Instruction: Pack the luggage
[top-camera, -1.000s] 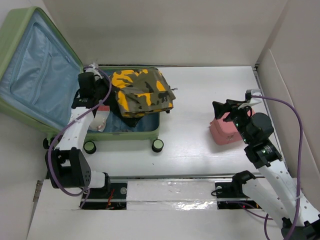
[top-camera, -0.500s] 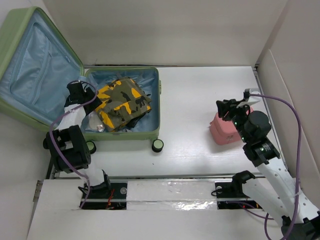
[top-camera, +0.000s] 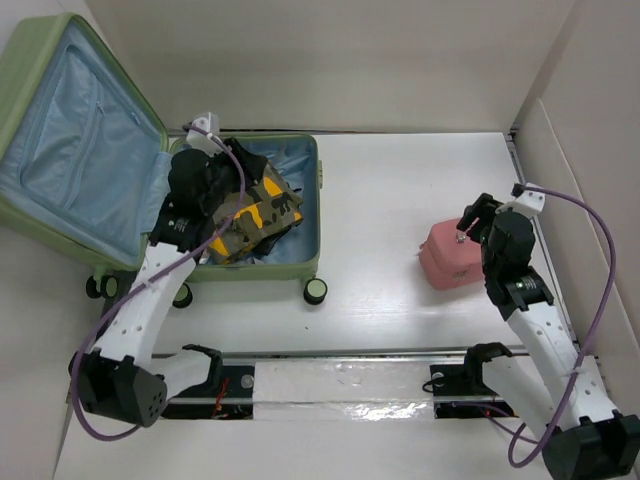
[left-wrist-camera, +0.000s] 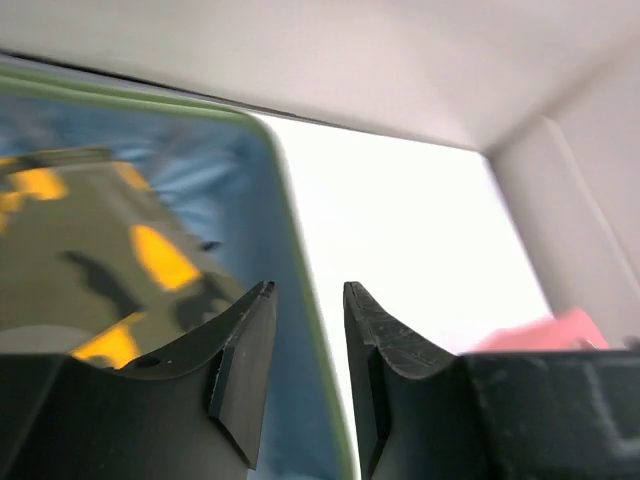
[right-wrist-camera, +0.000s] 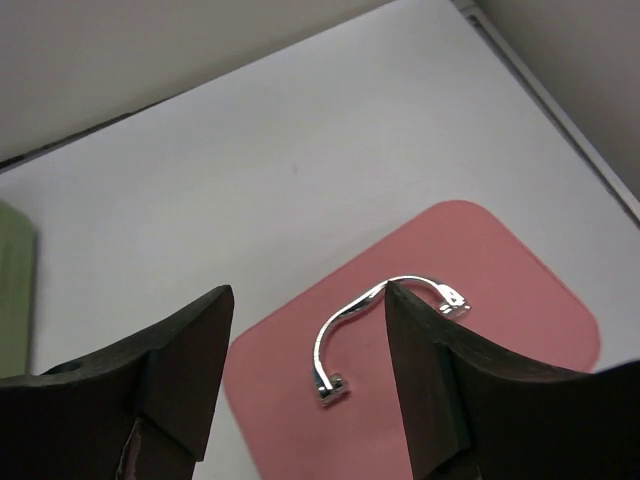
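The left claw, fingers slightly apart and empty, hangs over the open pale green hard-shell suitcase at the white counter's far left. A folded olive-and-yellow camouflage cloth lies inside. The right claw, spread wide and empty, hovers over a small pink box with a wire handle.

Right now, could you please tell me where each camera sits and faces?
Top external: above, behind the bases, looking down on the table, luggage and pink box; left arm and right arm show.
Left wrist: on the left arm, facing across the luggage's camouflage clothing toward the pink box; open left gripper shows.
Right wrist: on the right arm, looking down at the pink box; open right gripper shows.
Shared: all three see the pink box.
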